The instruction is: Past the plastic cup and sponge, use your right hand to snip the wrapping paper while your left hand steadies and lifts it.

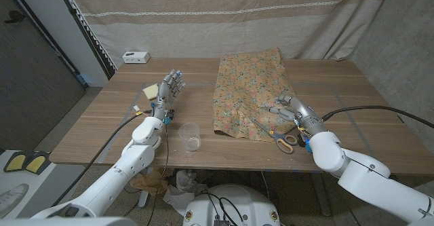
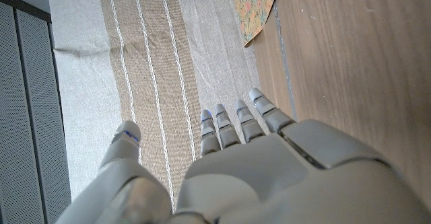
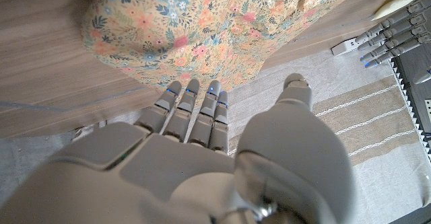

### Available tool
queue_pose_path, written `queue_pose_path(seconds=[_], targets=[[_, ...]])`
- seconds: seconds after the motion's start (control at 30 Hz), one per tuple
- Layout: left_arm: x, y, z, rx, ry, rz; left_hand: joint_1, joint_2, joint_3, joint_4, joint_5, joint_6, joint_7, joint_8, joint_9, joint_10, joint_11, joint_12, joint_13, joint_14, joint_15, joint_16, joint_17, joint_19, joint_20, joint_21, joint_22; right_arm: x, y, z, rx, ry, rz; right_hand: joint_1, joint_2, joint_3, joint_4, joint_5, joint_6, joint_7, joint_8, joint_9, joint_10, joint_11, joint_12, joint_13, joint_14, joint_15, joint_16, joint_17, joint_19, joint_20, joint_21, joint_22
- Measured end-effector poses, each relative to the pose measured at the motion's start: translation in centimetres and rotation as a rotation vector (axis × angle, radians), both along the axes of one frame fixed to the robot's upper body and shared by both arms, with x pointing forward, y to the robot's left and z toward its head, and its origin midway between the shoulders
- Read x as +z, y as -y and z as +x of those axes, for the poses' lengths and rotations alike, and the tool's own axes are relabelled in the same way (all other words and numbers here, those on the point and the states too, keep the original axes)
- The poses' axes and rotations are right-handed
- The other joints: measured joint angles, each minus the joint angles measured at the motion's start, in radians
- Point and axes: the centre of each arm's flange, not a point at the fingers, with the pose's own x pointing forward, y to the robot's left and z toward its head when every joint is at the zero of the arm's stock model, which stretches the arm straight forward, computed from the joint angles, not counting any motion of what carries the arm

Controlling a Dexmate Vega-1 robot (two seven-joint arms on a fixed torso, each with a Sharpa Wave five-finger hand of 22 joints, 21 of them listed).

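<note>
— Head view first. Where the wrapping paper (image 1: 248,93)?
— Spread flat over the wooden table (image 1: 102,127), from the far edge toward the near one, floral print up.
— And beside the paper?
— Just off its near left corner, a clear plastic cup (image 1: 190,137), upright. Further left of the paper, a yellow sponge (image 1: 150,91). On the paper's near right corner, scissors (image 1: 280,138), orange handles toward the near edge.
— Hands?
— Left hand (image 1: 171,88) well left of the paper, by the sponge, fingers straight and slightly apart, holding nothing. Right hand (image 1: 296,110) at the paper's right edge, just past the scissors, fingers loosely spread, hovering over the paper. Nothing gripped.
— Left wrist view?
— Palm of the left hand (image 2: 269,163), fingers straight, side by side, thumb apart; a corner of the paper (image 2: 254,5) far ahead, against the curtain (image 2: 148,56).
— Right wrist view?
— Right hand (image 3: 202,157), fingers extended close together, tips near the paper (image 3: 215,22), thumb off to the side, empty. Beyond the paper, the left hand's fingers (image 3: 390,35).
</note>
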Motion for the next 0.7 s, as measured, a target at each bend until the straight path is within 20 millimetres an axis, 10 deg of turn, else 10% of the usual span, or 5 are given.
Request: queue_pose_path(seconds=[0.7], targets=[[-0.12,-0.32,-0.65,0.007,-0.001,0.003,0.000,0.000,0.000,0.000,0.000,0.000,0.000,0.000,0.000,-0.002,-0.002,0.000,0.000,0.000,0.000,0.000,0.000,0.009,-0.002,-0.011,0.000,-0.85,0.87,-0.46,0.006,-0.032,-0.034,0.000,0.000,-0.003,0.003,0.000,-0.035,-0.003,-0.016,0.000,-0.031,-0.002,-0.016,0.000,-0.045,0.003,-0.022,0.000,0.004,0.004,0.000,0.000]])
